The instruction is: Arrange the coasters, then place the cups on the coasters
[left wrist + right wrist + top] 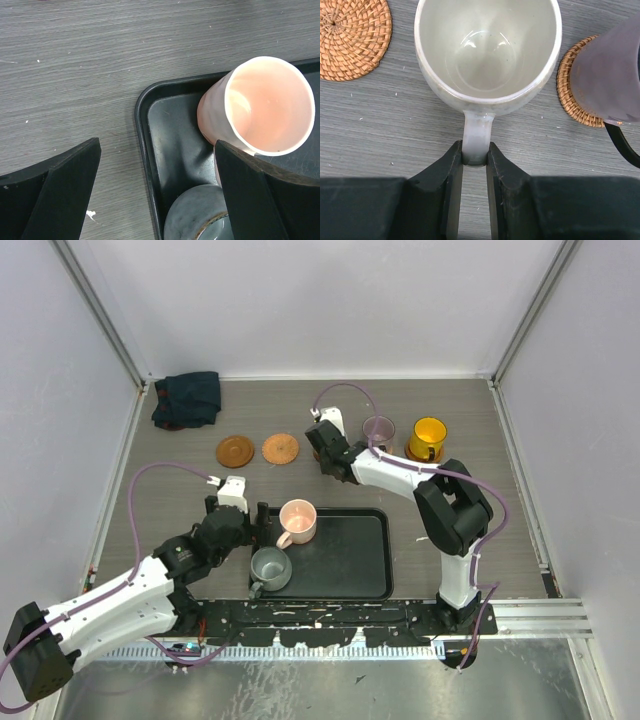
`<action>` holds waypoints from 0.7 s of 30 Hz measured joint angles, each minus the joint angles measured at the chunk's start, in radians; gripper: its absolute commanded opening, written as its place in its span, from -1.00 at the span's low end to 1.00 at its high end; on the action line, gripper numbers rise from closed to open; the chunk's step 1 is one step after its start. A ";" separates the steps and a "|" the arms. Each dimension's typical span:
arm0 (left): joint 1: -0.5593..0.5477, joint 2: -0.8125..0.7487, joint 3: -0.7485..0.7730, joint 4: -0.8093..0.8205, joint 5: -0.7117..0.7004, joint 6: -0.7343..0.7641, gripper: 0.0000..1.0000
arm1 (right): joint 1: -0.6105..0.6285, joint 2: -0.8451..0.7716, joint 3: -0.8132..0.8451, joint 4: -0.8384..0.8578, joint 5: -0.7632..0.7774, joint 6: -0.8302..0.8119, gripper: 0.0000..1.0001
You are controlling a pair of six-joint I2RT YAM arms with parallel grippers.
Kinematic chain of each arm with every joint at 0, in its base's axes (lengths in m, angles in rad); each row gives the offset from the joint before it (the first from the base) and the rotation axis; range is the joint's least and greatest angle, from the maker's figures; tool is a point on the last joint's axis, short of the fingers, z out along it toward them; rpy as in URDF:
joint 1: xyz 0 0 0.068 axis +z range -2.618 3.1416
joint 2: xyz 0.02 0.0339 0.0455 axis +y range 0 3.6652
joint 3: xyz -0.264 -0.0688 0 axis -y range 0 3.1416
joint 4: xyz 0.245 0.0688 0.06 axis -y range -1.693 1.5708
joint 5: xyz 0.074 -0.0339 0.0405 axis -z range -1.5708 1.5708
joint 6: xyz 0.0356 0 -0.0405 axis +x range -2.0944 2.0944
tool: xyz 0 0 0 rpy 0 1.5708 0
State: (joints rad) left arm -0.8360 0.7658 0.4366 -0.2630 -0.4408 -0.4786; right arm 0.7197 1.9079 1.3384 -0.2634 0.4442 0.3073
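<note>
My right gripper (475,152) is shut on the handle of the cream-white cup (487,50), held upright just over the table between a bare woven coaster (352,37) and the mauve cup (607,75). The mauve cup stands on its own coaster (567,85). In the top view two bare coasters (236,451) (280,449) lie left of the right gripper (322,445). The yellow cup (428,438) sits on a coaster at the right. The pink cup (265,105) and the grey-green cup (200,215) stand in the black tray (150,130). My left gripper (157,185) is open, straddling the tray's left rim.
A dark folded cloth (187,398) lies in the back left corner. White walls close the table on three sides. The black tray (350,560) sits near the front, between the two arm bases.
</note>
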 measured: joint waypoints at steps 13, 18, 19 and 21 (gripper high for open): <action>0.000 -0.010 -0.002 0.000 0.003 -0.005 0.96 | 0.002 0.000 0.000 -0.007 0.019 0.011 -0.20; 0.000 -0.010 -0.002 0.000 0.003 -0.005 0.96 | 0.002 0.000 0.000 -0.008 0.026 0.013 -0.14; 0.000 -0.010 -0.002 0.000 0.003 -0.005 0.96 | 0.003 0.000 0.000 -0.008 0.027 0.013 -0.13; 0.000 -0.010 -0.002 0.000 0.003 -0.004 0.96 | 0.003 0.000 0.000 -0.008 0.027 0.013 -0.12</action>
State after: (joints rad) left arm -0.8360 0.7555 0.4351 -0.2634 -0.4381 -0.4828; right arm 0.7223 1.9079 1.3380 -0.2718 0.4709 0.3202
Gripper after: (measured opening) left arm 0.980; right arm 0.431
